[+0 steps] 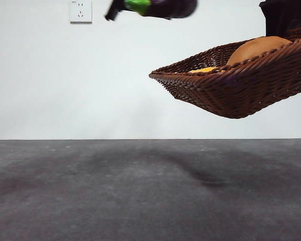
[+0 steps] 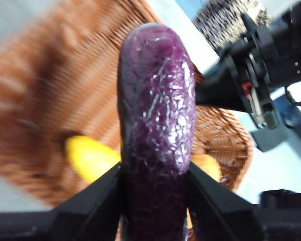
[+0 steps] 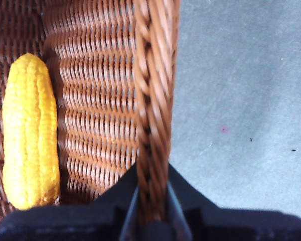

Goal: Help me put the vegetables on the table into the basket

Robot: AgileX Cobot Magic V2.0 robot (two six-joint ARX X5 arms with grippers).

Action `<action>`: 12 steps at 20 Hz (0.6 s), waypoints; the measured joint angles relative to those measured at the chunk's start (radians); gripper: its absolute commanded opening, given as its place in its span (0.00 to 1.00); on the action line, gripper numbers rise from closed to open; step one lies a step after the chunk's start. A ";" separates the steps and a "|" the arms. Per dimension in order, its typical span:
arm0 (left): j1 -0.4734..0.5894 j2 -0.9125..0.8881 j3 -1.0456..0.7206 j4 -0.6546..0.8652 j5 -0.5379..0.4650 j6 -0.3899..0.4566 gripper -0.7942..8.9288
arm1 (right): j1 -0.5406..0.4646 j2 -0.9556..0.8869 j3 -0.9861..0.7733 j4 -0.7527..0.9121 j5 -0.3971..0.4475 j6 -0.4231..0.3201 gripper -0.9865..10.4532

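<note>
While the purple eggplant [image 2: 158,130] hangs high in the air, squeezed between the left gripper's [image 2: 155,193] two black jaws, the brown basket [image 1: 241,83] is lifted off the grey table [image 1: 140,191]. The right gripper [image 3: 151,201] pinches its braided rim. Inside lie the yellow corn [image 3: 30,133] and the brown potato [image 1: 256,48].
</note>
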State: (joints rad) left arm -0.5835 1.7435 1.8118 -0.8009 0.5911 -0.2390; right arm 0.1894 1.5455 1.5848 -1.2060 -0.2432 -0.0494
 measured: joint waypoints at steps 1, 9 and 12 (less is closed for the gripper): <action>-0.023 0.016 -0.001 0.027 -0.008 -0.031 0.08 | 0.000 0.000 0.000 -0.002 -0.003 0.000 0.08; -0.142 0.075 -0.001 0.166 -0.259 -0.271 0.09 | 0.000 0.000 0.000 -0.017 -0.020 0.000 0.08; -0.163 0.105 -0.001 0.239 -0.289 -0.367 0.16 | 0.000 0.000 0.000 -0.029 -0.026 -0.003 0.08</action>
State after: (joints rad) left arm -0.7460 1.8488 1.8107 -0.5621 0.3023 -0.6064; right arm 0.1894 1.5459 1.5848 -1.2350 -0.2687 -0.0528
